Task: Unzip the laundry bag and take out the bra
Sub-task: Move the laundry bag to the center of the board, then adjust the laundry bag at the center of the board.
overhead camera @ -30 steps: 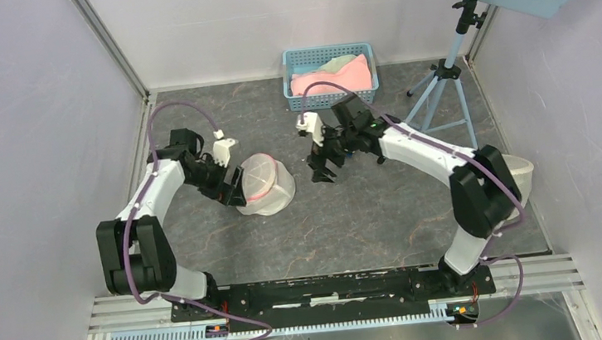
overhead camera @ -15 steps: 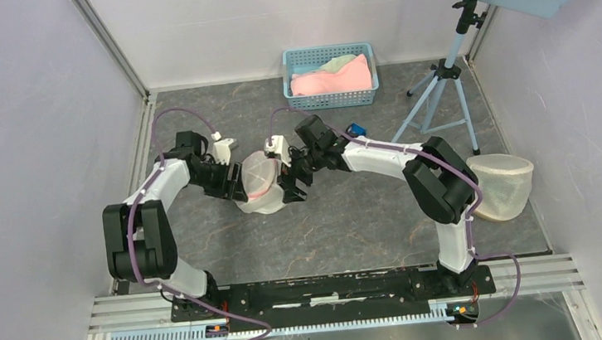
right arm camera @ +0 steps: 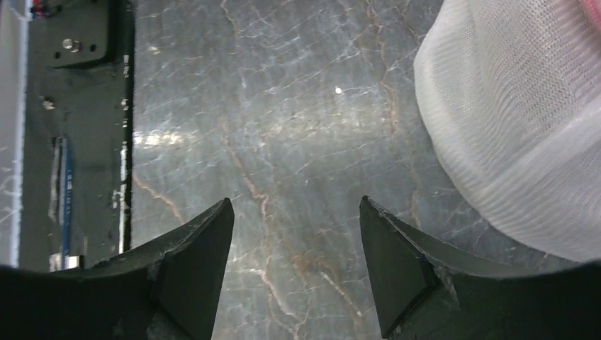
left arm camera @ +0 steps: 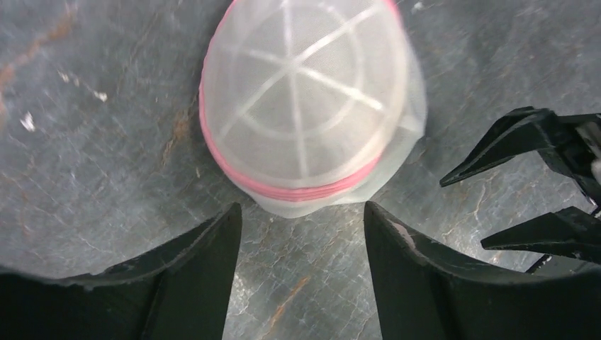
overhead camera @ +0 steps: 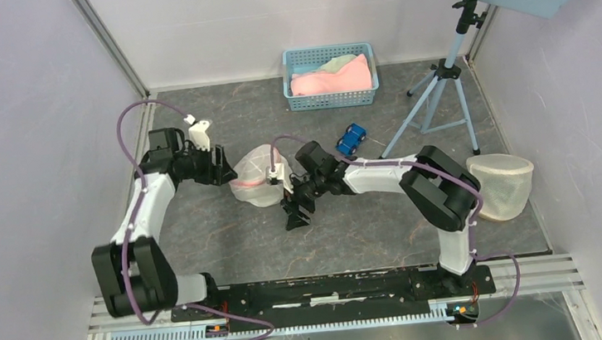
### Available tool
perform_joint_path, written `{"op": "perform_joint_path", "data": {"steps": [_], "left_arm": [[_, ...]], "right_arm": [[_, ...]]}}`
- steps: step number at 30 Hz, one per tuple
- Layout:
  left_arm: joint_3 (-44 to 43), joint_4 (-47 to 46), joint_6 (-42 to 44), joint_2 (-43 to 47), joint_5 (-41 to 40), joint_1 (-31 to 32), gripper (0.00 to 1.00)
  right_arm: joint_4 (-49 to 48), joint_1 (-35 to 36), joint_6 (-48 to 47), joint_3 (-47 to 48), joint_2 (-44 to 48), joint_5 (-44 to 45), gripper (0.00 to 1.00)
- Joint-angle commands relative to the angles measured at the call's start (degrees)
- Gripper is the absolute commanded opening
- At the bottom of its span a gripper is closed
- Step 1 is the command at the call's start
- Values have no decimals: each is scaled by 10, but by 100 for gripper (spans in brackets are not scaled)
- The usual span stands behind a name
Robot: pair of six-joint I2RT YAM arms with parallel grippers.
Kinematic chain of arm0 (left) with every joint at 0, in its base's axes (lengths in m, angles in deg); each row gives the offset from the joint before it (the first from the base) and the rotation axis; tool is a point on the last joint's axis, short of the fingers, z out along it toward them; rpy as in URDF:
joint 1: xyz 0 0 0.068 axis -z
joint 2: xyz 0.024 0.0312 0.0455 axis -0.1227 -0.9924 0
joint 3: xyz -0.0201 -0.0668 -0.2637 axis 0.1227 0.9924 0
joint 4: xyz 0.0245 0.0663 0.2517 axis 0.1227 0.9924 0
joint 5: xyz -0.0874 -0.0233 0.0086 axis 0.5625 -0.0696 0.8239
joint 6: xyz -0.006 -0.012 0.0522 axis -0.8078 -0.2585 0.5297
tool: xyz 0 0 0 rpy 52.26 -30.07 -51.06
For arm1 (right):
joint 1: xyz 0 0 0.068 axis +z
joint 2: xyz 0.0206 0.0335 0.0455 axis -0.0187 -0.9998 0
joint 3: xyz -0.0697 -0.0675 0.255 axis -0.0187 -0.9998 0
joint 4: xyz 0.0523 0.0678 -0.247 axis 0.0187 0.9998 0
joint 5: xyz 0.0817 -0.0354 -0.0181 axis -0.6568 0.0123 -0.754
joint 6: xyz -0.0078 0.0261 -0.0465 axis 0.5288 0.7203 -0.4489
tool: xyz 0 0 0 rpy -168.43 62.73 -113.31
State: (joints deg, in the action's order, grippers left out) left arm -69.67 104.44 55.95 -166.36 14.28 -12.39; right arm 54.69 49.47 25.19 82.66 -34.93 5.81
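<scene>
The laundry bag [overhead camera: 254, 188] is a white mesh dome with a pink band, lying on the grey floor at centre left. In the left wrist view the laundry bag [left arm camera: 305, 106] fills the upper middle, zipped as far as I can see. Pink shows through the mesh; the bra itself is hidden. My left gripper [overhead camera: 219, 171] sits at the bag's left edge, open, with bare floor between its fingertips [left arm camera: 301, 212]. My right gripper [overhead camera: 293, 213] hovers just off the bag's front right, open and empty [right arm camera: 294, 205]. The mesh [right arm camera: 524, 127] lies to its right, apart from the fingers.
A blue basket [overhead camera: 331, 92] with pink and green cloth stands at the back. A tripod [overhead camera: 441, 98] is at back right, a small blue object [overhead camera: 351, 140] near it. A second white mesh container [overhead camera: 503, 184] sits at the right wall. The black base rail [right arm camera: 78, 142] lies near the right gripper.
The right gripper swung left from beside the bag's right and down to its front right. The left gripper drew back to the bag's left edge. Both sets of jaws narrowed somewhat.
</scene>
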Motion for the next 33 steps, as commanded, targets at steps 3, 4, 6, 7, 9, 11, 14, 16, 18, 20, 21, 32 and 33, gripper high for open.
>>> {"op": "perform_joint_path", "data": {"steps": [3, 4, 6, 7, 9, 11, 14, 16, 18, 20, 21, 32, 33], "left_arm": [[45, -80, 60, 80, 8, 40, 77], [53, -97, 64, 87, -7, 46, 78], [67, -129, 75, 96, -45, 93, 79], [70, -139, 87, 97, -68, 117, 80], [72, -154, 104, 93, -113, 160, 80], [71, -169, 115, 82, -150, 188, 79], [64, -180, 132, 55, -187, 219, 77], [64, -189, 135, 40, -196, 234, 76], [60, -195, 129, 21, -196, 239, 76], [55, -196, 128, 5, -198, 243, 75], [55, -200, 129, -1, -204, 247, 75], [69, -248, 147, -28, -311, 271, 64], [69, -248, 143, -22, -311, 271, 64]], "right_arm": [[-64, -13, 45, -42, 99, -48, 71], [-73, -19, 53, -52, 114, -48, 70], [-81, -35, 67, -68, 138, -46, 70], [-82, -46, 71, -74, 148, -44, 70], [-83, -64, 75, -85, 174, -33, 70], [-84, -84, 78, -96, 193, -26, 70], [-86, -115, 90, -104, 213, -22, 70], [-83, -135, 91, -105, 223, -19, 70], [-79, -147, 89, -102, 228, -15, 70], [-74, -158, 87, -95, 228, -13, 70], [-69, -163, 85, -87, 227, -13, 70], [-38, -176, 64, -58, 216, -17, 74], [-31, -176, 62, -57, 216, -18, 74]]}}
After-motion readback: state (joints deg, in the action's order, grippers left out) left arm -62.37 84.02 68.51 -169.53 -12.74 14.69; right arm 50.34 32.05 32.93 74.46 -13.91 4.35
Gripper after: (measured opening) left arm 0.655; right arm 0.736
